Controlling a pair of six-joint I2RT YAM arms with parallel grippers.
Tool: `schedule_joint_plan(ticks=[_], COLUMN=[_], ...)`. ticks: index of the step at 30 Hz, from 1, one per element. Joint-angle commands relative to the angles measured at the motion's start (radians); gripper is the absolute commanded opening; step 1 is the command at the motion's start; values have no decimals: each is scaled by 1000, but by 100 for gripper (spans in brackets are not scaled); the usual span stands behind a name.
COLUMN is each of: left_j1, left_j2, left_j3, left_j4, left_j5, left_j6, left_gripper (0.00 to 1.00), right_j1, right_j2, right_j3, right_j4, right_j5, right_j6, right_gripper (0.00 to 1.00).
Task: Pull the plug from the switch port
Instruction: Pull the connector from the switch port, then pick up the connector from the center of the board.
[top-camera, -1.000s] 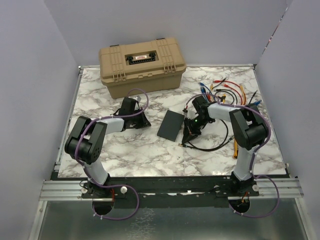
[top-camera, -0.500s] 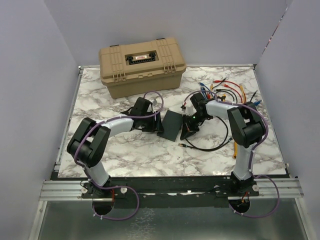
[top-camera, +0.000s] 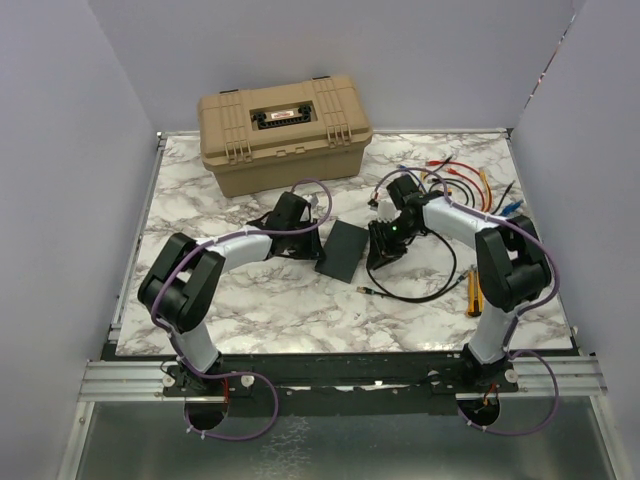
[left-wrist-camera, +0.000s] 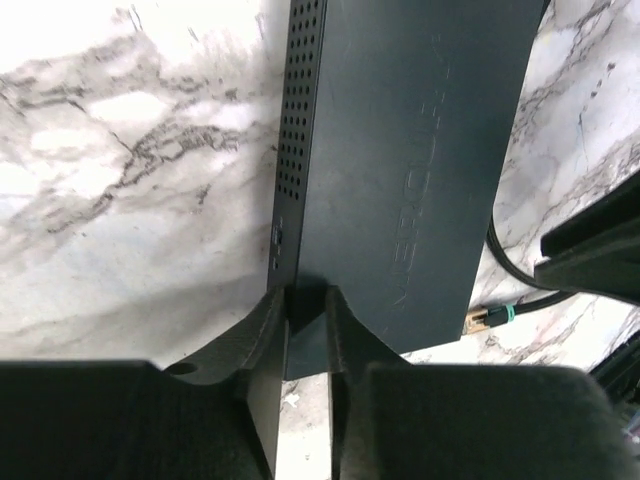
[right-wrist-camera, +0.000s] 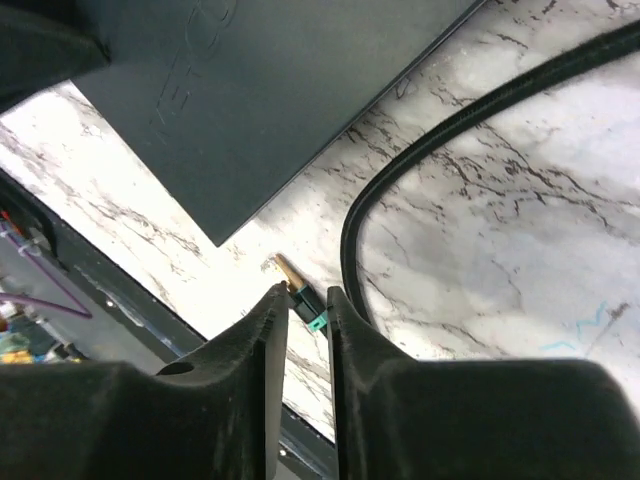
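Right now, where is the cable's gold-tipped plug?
In the top view the plug is right of centre, just off the black switch's near corner; the right wrist view shows it between the right gripper's fingertips.

Switch runs off the top edge in both wrist views. Its raised lettering is too blurred to read, and its near corner is in plain view by the plug. Plug is partly hidden behind the right gripper fingertips, contact unclear. Black cable exits at the right edge. Coloured cables are too small to count from above.
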Motion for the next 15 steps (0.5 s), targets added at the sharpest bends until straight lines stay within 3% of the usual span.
schedule_joint_plan(ticks=[1,6,15], left_j1=[-8,-8,-8], left_j2=[97,114,121], left_j3=[-29,-19,-17], left_j4=[-122,-131,-139], left_j5=[-113,-116,-121], left_j6=[28,30,35], left_gripper=[15,13,13], right_j1=[38,122,191], right_j2=[-65,-87,-68], right_j3=[-4,-29,-86], right_j4=[-74,-120,-128], right_j5=[122,276,387], right_j6=[-23,-22,-24], right_gripper=[30,57,66])
